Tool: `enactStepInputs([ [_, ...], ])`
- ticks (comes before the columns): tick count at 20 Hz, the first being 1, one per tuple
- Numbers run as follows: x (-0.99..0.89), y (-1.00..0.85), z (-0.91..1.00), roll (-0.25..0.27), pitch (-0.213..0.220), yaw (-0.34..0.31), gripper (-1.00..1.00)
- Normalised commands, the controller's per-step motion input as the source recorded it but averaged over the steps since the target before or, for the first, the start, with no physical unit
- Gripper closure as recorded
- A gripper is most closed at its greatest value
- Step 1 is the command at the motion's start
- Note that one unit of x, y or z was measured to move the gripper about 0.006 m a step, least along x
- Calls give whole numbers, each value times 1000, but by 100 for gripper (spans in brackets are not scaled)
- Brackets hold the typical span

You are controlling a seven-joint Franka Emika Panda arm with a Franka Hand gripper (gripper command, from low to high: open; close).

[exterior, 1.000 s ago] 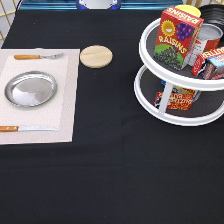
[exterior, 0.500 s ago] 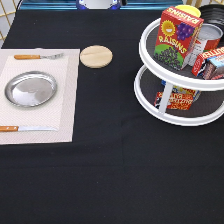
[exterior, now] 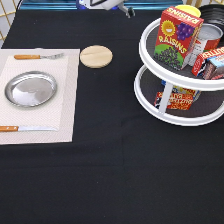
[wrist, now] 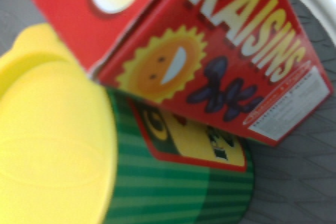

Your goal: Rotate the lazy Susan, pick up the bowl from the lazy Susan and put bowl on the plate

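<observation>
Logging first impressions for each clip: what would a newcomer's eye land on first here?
The white two-tier lazy Susan at the exterior view's right, with a red raisins box leaning on its top tier. At the left, the shiny plate lies bare on a placemat between fork and knife. The black bowl peeks in at the top right corner; the hand shows at the top edge.

We see a table covered with a black cloth (exterior: 115, 175), lit evenly from above. Along the exterior view's top edge runs a blue band (exterior: 50, 5); at the top left corner stands a light lattice (exterior: 6, 17).
</observation>
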Motion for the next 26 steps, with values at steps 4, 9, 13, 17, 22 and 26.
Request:
enactStepInputs([
  [4,0,0,-456,147,-23,-28,-100],
  [9,-38,0,-547,120,-50,-3,-100],
  [13,-96,16,-493,71,-31,2,-100],
  [17,-149,14,-390,46,-16,40,-100],
  [22,-30,13,-311,56,-6,48,-100],
  [26,0,4,-300,69,0,30,-100],
])
